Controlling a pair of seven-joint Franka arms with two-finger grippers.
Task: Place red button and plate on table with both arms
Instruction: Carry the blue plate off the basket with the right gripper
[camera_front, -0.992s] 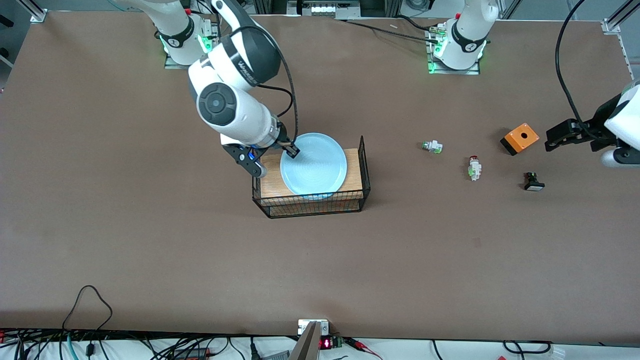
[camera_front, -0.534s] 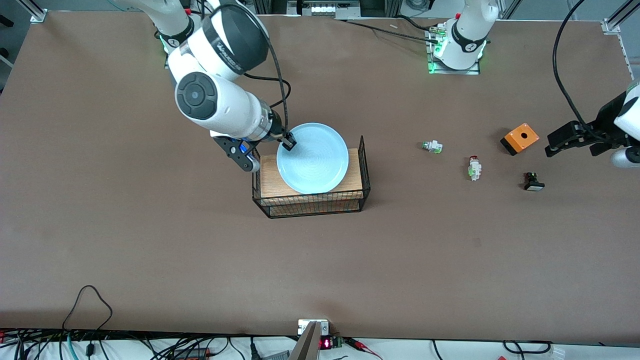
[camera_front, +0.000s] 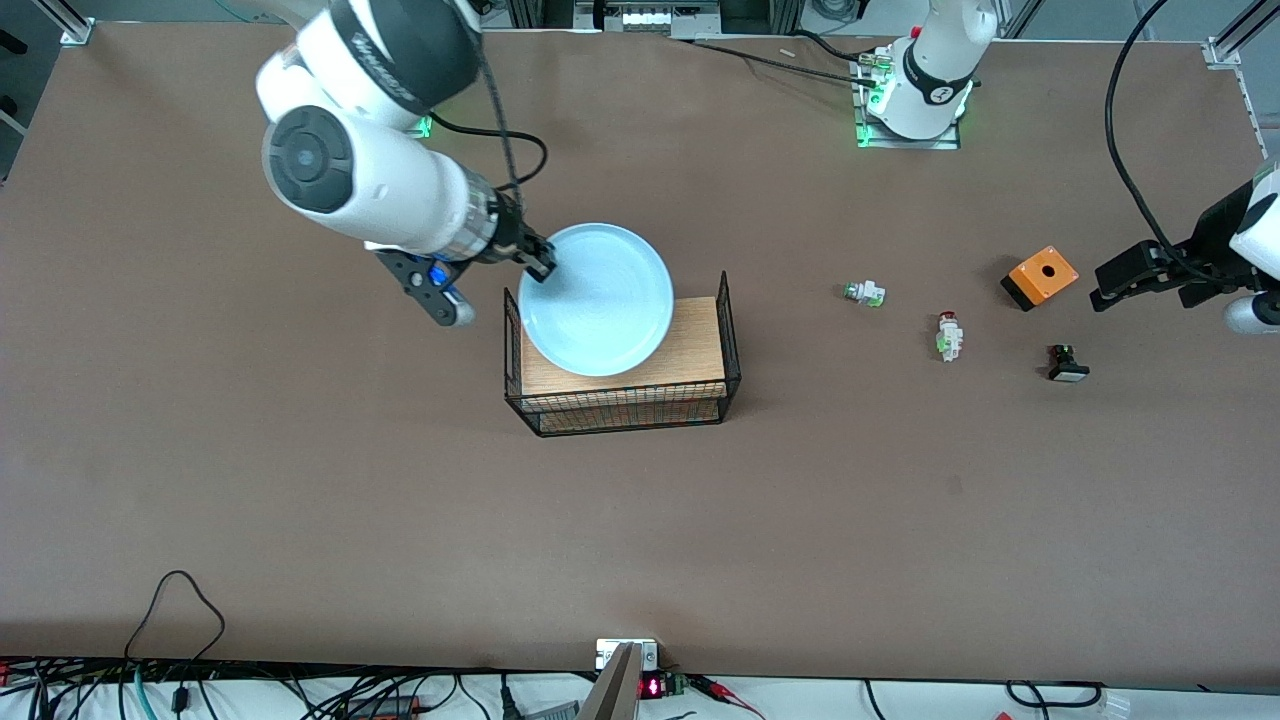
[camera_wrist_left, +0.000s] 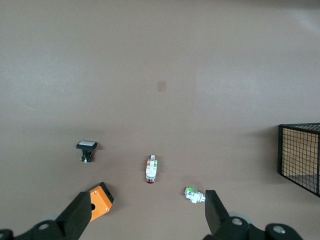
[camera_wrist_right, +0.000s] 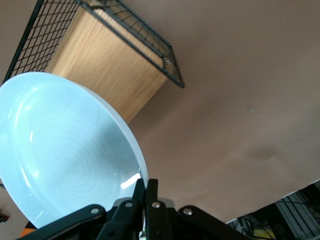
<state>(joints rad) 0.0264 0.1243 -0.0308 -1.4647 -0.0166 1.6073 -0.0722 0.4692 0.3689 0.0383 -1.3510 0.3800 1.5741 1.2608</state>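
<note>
Right end effector (camera_front: 540, 263) pinches the plate (camera_front: 596, 298) by its rim, holding it lifted over the rack (camera_front: 622, 372); left end effector (camera_front: 1120, 279) waits, fingers apart, over the bench (camera_front: 300, 480) beside the orange box (camera_front: 1040, 277). The button (camera_front: 948, 335) lies on the bench between rack and box. Risk: so thin an edge grip may let the plate tilt or slip

plate (camera_front: 600, 300): round, light blue, shallow, raised in air over wire rack's (camera_front: 625, 400) wooden top, pinched at rim. red button (camera_front: 948, 335): tiny white block, dark red cap, green patch, lying on brown table (camera_front: 300, 480).
</note>
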